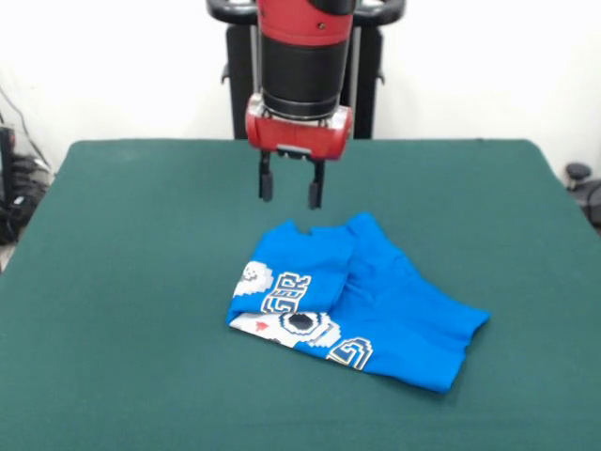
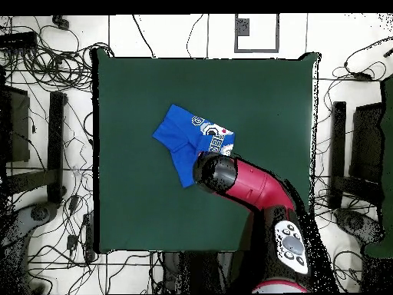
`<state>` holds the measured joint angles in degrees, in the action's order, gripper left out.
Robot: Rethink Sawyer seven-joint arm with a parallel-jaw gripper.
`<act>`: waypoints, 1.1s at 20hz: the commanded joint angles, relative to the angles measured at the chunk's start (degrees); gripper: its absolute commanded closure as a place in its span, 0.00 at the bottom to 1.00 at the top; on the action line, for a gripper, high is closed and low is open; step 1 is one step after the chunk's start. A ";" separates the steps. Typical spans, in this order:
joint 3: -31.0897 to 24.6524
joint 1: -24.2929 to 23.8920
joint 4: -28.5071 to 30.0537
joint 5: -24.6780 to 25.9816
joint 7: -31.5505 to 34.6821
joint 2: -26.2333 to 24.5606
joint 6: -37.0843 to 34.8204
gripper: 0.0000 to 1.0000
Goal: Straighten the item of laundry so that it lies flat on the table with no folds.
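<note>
A white wall and a cable-strewn floor are seen around the dark green felt-covered table (image 1: pixel 113 282), which takes up most of both views. On it, a little right of centre in the front view and towards the near side, the bright blue T-shirt (image 1: pixel 376 310) is found bunched and folded over on itself. Part of the pixel-style graphic with lettering (image 1: pixel 300 315) is shown on its left portion, while plain blue layers are doubled over to the right and behind it. Overlapping layers and creases are visible, so the garment cannot be judged flat.

The gripper (image 1: pixel 290 188) is held above the shirt's far edge, clear of the cloth. Its two dark fingers are parted, with a plain gap between them, and nothing is held.

The task is judged to be at an early stage: no part of the shirt is spread out, and the folds are all left to be drawn open. An edge or corner must first be grasped.
</note>
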<state>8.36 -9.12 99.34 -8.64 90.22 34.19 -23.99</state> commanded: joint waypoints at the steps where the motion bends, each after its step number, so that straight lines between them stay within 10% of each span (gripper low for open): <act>1: -8.99 1.92 -6.09 0.29 5.31 -3.12 -0.84 0.00; 22: -8.21 4.29 -11.92 -0.09 7.37 -7.74 0.28 0.00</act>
<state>6.45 -5.76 90.01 -8.62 90.22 29.17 -24.00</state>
